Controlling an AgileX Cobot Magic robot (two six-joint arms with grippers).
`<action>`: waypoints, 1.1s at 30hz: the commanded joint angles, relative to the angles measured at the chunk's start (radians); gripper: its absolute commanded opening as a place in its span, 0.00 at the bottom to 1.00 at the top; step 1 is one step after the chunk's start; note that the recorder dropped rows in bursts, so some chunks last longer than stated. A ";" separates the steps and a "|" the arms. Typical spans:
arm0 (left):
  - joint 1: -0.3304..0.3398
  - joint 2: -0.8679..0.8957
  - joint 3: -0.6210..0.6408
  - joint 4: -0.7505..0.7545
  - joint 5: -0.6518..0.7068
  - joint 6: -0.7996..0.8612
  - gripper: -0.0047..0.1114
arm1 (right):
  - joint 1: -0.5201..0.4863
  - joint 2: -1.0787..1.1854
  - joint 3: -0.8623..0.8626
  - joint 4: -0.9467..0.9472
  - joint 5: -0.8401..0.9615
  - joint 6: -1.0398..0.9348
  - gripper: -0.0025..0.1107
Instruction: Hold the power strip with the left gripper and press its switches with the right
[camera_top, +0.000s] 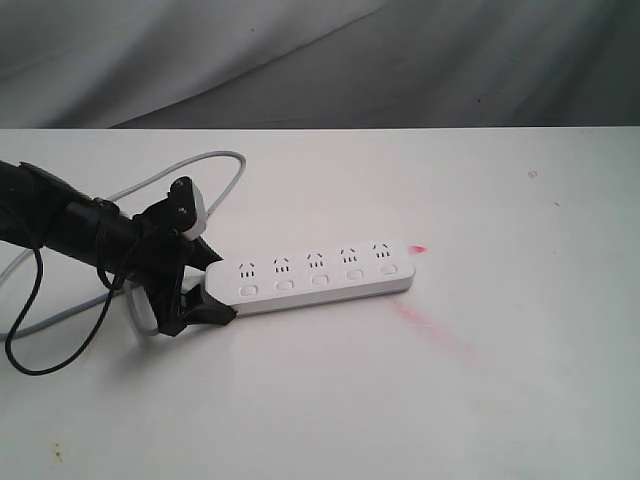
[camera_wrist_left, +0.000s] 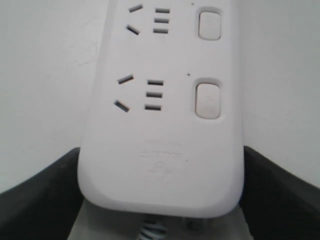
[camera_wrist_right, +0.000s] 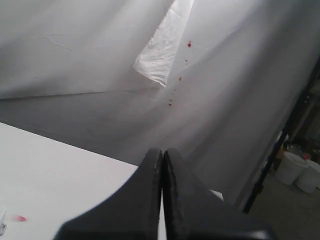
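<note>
Long white plastic power strip (camera_top: 320, 275) lies flat on your white table (camera_top: 500, 400). Your black left gripper (camera_top: 220, 284) squeezes its cord end. Your black right gripper (camera_wrist_right: 163, 152) is pinched together, up off the table.

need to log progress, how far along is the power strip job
Done: the left gripper brackets the power strip at its cord end, fingers seemingly pressed on its sides. In hand: nothing more; the right gripper is shut, aimed at the backdrop, away from the strip. Left: pressing the five switches; nothing touches them.
</note>
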 joint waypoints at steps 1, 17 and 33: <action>-0.004 0.001 -0.005 -0.006 0.002 0.000 0.49 | -0.009 0.002 0.079 -0.140 -0.101 0.241 0.02; -0.004 0.001 -0.005 -0.006 0.002 0.000 0.49 | -0.009 -0.179 0.386 -0.140 -0.199 0.322 0.02; -0.004 0.001 -0.005 -0.006 0.002 0.000 0.49 | -0.009 -0.198 0.455 -0.140 -0.198 0.322 0.02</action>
